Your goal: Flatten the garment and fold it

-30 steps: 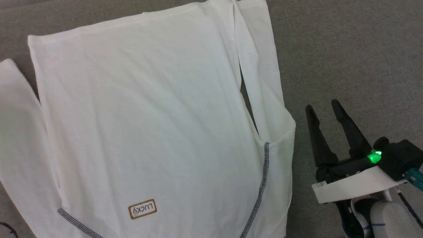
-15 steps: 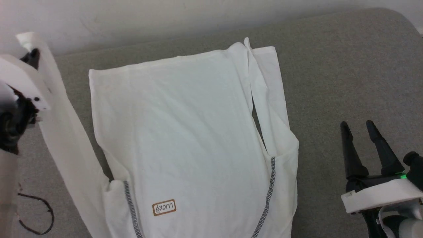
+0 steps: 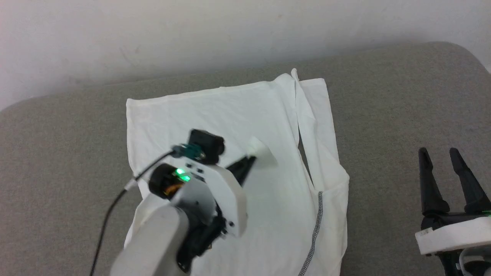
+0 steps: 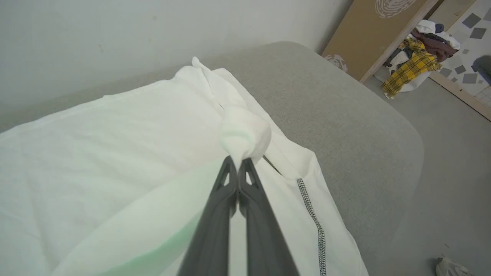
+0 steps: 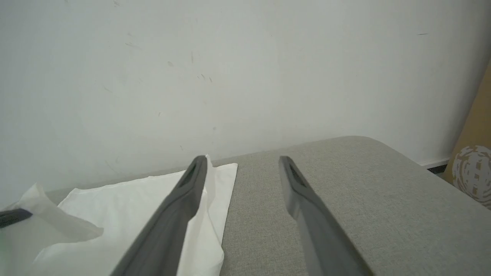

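Folding has begun, by my reading, with most of it left to do.

- Pale grey fabric-covered bench (image 3: 402, 96): its far edge lies against a white wall (image 3: 230, 30), and its far right corner is rounded. There is wide bare cloth on both sides of the work.
- Large white thin-fabric long-sleeved shirt (image 3: 230, 115): it lies spread on the middle of the bench, body flat with only light creases, far hem near the wall. Its near end runs out of the head view.
- Right-hand sleeve (image 3: 314, 115): it lies flat along that side of the body.
- Left gripper (image 3: 251, 158): it is raised over the shirt's middle, jaws pressed together on a bunched white sleeve end (image 4: 245, 134).
- Right gripper (image 3: 438, 153): it is over bare bench, well apart from the shirt, jaws spread and holding nothing.
- Dark grey zigzag seam (image 3: 316, 222): it marks the shirt's right shoulder.

Left to do: lay the sleeve down and fold the body. There is little room toward the wall and plenty to the right.
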Tool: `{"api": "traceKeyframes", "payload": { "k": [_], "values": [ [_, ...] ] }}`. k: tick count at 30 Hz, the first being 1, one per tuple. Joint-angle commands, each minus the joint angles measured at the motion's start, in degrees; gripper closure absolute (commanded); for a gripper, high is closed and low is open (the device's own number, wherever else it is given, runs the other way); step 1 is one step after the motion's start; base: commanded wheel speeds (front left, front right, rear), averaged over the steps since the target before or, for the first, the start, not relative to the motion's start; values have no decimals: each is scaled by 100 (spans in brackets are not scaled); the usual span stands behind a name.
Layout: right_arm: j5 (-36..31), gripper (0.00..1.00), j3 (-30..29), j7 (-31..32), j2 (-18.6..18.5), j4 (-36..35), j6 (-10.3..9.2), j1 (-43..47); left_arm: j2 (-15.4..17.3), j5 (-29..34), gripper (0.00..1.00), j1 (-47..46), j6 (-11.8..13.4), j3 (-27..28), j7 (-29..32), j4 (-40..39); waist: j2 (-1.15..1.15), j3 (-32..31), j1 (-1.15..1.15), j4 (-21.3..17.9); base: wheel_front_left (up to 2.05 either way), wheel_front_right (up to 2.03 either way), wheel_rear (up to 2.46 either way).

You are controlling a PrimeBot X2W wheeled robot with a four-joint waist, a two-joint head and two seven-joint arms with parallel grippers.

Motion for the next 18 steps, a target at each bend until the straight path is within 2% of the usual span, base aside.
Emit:
{"api": "traceKeyframes", "payload": {
  "k": [1,4,7,14,15,16,18],
  "values": [
    [41,0,-16,1,15,-35,-4,48,-176,53,100,181,-20,-201,-62,92,0,83,0,-130,0,0,0],
    [84,0,16,-6,15,-48,-4,29,-671,70,100,462,-55,-706,-163,491,0,186,0,-285,0,0,0],
    [93,0,79,4,15,-36,-4,11,-997,199,100,544,-85,-1055,-388,1134,0,282,0,-417,0,0,0],
    [79,0,117,32,15,-10,-4,-10,-1304,152,100,624,-125,-1522,-733,2367,0,382,0,-550,0,0,0],
    [76,0,102,40,15,-11,-4,3,-1317,110,67,630,-168,-1572,-741,2448,0,384,0,-530,0,0,0],
    [78,0,103,54,15,-5,-4,18,-1325,97,1,629,-214,-1633,-756,2504,0,381,0,-504,0,0,0],
    [71,0,126,75,15,9,-4,40,-1335,63,0,641,-308,-1718,-841,2543,0,352,0,-434,0,0,0]
  ]
}}
